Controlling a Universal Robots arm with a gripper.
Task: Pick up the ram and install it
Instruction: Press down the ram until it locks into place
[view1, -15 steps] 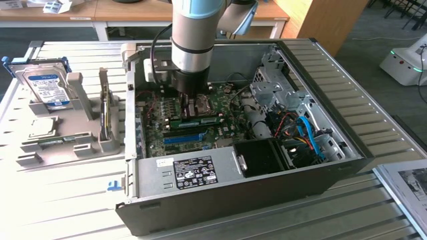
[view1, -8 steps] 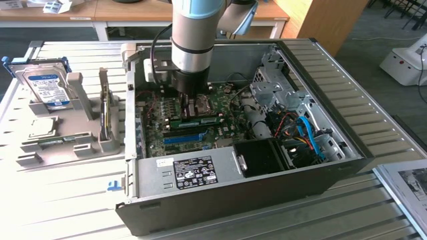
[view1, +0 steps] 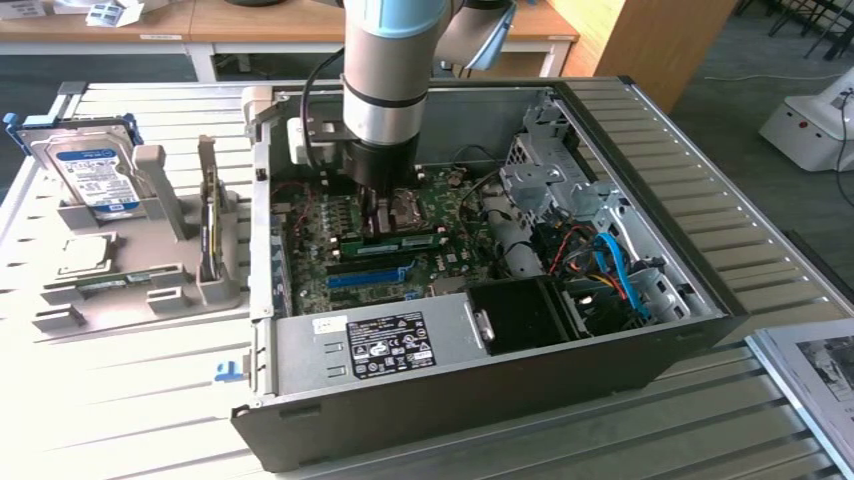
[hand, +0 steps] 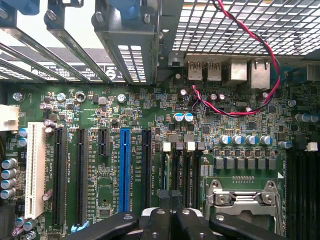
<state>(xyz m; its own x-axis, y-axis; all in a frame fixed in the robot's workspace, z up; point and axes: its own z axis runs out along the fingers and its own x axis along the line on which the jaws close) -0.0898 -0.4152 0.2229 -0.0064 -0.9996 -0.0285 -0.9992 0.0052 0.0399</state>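
Green with black chips, the ram (view1: 390, 240) lies across the motherboard (view1: 350, 262) inside the open computer case (view1: 694, 290). We see the gripper (view1: 387, 222) fully closed right above it, though whether it grips the stick we cannot tell.

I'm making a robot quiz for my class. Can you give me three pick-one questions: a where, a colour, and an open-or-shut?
1. Where is the tool? A inside the computer case; B on the floor; C above a shelf.
2. The long slot among the black slots is: A red; B blue; C yellow.
3. The tool is: A wide open; B shut; C bent sideways.
Answers: 1A, the arm reaches down into the open case; 2B, it shows bright blue; 3B, no gap shows at its tip.
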